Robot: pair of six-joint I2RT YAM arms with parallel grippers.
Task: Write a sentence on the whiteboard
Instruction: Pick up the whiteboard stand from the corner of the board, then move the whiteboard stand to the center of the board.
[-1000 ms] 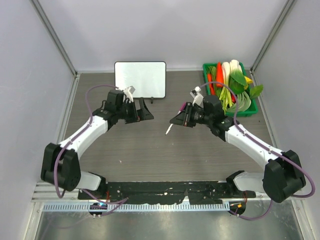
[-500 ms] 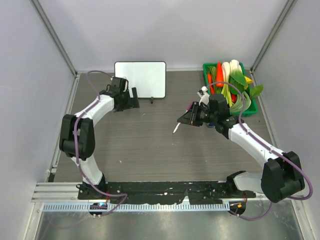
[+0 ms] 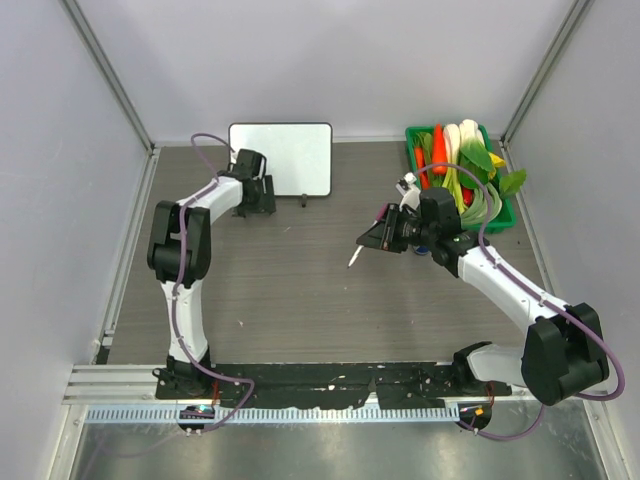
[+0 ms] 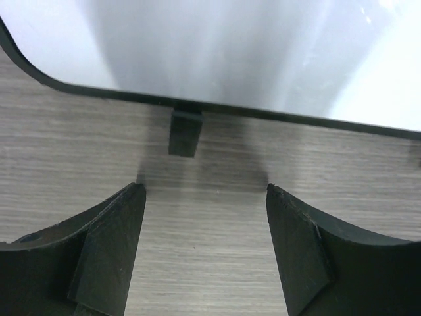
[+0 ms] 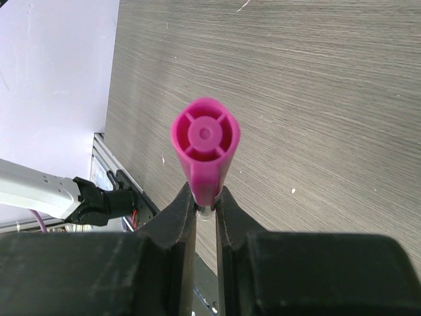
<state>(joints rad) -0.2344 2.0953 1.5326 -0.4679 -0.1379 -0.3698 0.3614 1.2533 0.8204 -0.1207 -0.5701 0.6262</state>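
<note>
The whiteboard just ahead of the released left tool is blank, while the right tool clenches a pink marker: writing not yet begun.

Grey wood-grain table, two large things on it.
Far edge, left of centre: whiteboard standing on small black feet. Far right corner: green crate of vegetables, well apart from the whiteboard. Near edge: arm bases bolted on.
</note>
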